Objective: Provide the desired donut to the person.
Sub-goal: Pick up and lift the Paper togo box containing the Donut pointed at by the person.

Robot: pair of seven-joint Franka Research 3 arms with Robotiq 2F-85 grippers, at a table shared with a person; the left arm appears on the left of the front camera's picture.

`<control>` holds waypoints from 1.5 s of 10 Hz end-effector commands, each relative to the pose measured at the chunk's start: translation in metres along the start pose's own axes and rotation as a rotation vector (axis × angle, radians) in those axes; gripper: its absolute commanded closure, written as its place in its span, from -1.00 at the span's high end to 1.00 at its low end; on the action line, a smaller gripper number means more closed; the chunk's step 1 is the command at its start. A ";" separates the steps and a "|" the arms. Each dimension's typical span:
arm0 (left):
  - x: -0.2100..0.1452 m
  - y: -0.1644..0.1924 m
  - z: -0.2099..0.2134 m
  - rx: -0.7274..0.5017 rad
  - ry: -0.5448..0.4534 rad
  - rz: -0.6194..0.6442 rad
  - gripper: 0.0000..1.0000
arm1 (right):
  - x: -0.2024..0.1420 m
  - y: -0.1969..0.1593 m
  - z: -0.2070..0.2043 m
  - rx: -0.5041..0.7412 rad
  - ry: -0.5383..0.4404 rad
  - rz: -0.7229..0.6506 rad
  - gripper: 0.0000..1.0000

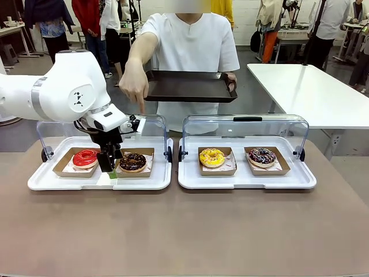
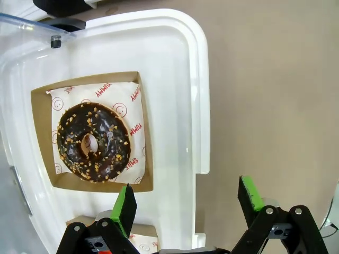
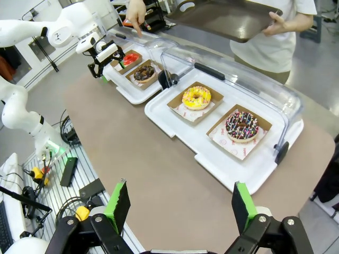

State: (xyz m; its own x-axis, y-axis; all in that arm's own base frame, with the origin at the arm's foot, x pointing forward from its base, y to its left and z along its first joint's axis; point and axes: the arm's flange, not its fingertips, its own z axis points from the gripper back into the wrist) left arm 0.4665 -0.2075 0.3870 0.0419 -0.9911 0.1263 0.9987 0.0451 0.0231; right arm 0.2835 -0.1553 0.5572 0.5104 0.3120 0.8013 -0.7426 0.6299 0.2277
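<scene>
The chocolate donut (image 1: 133,161) with nut crumbs sits in its brown card box, on the right-hand side of the left white tray (image 1: 46,182), and the person's hand (image 1: 134,86) points a finger straight down above it! Beside it in the same tray lies the red donut (image 1: 85,157). The left arm (image 1: 69,92) reaches in, and the left jaws point down between the two donuts near the tray's front rim, spread wide and empty; in the left wrist view they straddle that rim, one finger over the tray, one over the bare surface (image 1: 184,231). The person's other hand holds a dark tray (image 1: 190,86). The right white tray (image 1: 248,180) carries a yellow donut (image 1: 211,156) and a sprinkled donut (image 1: 262,156). The right jaws hover well back over the surface, wide and empty.
</scene>
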 end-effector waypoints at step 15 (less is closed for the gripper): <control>-0.007 0.010 -0.046 0.155 0.081 -0.009 1.00 | -0.001 0.000 -0.001 0.000 0.000 -0.001 1.00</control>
State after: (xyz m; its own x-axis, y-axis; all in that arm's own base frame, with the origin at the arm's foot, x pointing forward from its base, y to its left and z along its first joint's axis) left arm 0.4740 -0.2065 0.3418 0.0237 -0.9973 0.0699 0.9864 0.0347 0.1608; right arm 0.2835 -0.1553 0.5572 0.5104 0.3120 0.8013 -0.7426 0.6299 0.2277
